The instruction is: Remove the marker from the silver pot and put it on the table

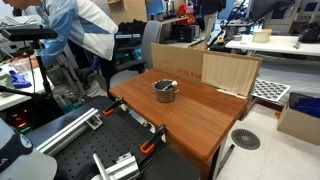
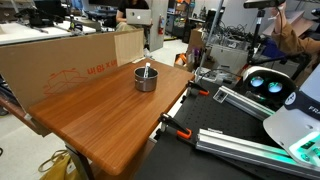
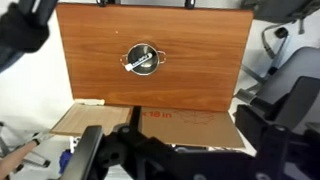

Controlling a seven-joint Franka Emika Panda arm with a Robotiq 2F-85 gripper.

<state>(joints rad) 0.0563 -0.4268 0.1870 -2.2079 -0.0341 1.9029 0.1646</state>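
Note:
The silver pot [image 3: 142, 59] stands on the reddish-brown table [image 3: 90, 50], near its middle in the wrist view. The marker [image 3: 139, 61] lies slanted across the pot's dark inside. The pot shows in both exterior views [image 1: 165, 91] [image 2: 146, 78], with the marker's pale end [image 2: 147, 68] sticking up above the rim. My gripper [image 3: 185, 150] hangs high above the table's far edge, far from the pot. Its dark blurred fingers stand wide apart and hold nothing. The gripper does not show in either exterior view.
A cardboard box [image 2: 70, 60] lines one table edge and also shows under my gripper in the wrist view [image 3: 180, 125]. A pale wooden board [image 1: 231, 72] leans at the table's far edge. Orange clamps [image 2: 180, 131] grip the edge by the robot base. A person [image 1: 80, 30] stands beside the table.

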